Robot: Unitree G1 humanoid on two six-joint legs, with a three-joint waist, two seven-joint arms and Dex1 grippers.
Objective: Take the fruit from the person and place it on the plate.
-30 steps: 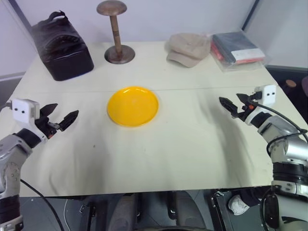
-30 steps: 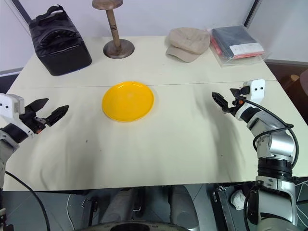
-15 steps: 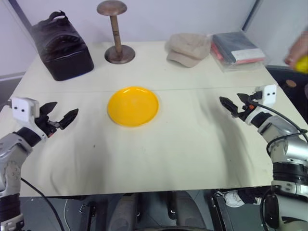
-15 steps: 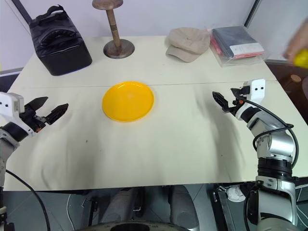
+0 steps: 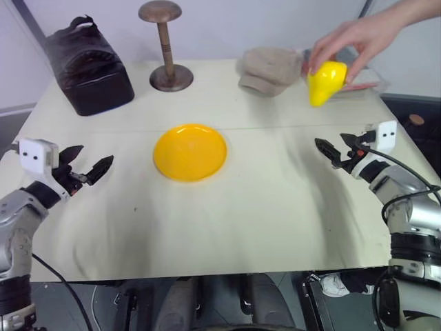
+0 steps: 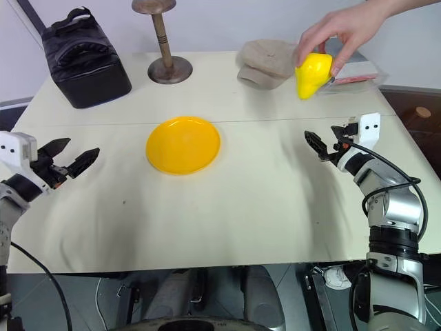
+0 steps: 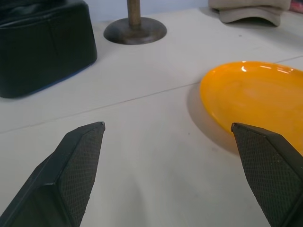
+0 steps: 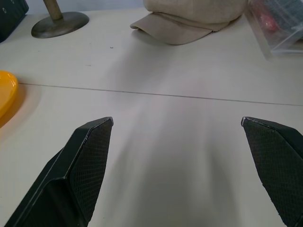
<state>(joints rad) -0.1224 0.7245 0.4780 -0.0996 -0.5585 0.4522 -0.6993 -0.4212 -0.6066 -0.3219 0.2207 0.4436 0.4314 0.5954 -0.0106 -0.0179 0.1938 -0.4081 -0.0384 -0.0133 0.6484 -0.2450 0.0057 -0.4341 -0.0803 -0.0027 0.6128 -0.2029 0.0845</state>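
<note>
The plate (image 5: 190, 152) lies flat near the middle of the cream-covered table (image 5: 262, 221), plain and with nothing on it; every other place here is given from that plate. Beyond it and toward the robot's right, a person's hand (image 5: 358, 36) reaches in over the far edge of the table, its fingers closed around the top of the fruit (image 5: 324, 82), a glossy yellow pear shape held in the air above the cloth, narrow end down, well apart from the plate and not touching the table; the fruit hangs just in front of the tan cap (image 5: 269, 69), which sits at the far side, to the plate's right. The right gripper (image 5: 340, 147) hovers to the right of the plate, about level with it and below the fruit (nearer the robot than the hand), its two black fingers spread wide with nothing between them; the right wrist view shows the same wide gap over bare cloth. The left gripper (image 5: 86, 169) hovers to the left of the plate, a little nearer the robot, its fingers likewise spread apart and empty; in the left wrist view the plate's rim lies just beyond one fingertip. Far behind the plate stands a wooden stand (image 5: 165, 52), and to the far left a black bag (image 5: 88, 65); a clear packet (image 5: 362, 72) lies behind the fruit.
</note>
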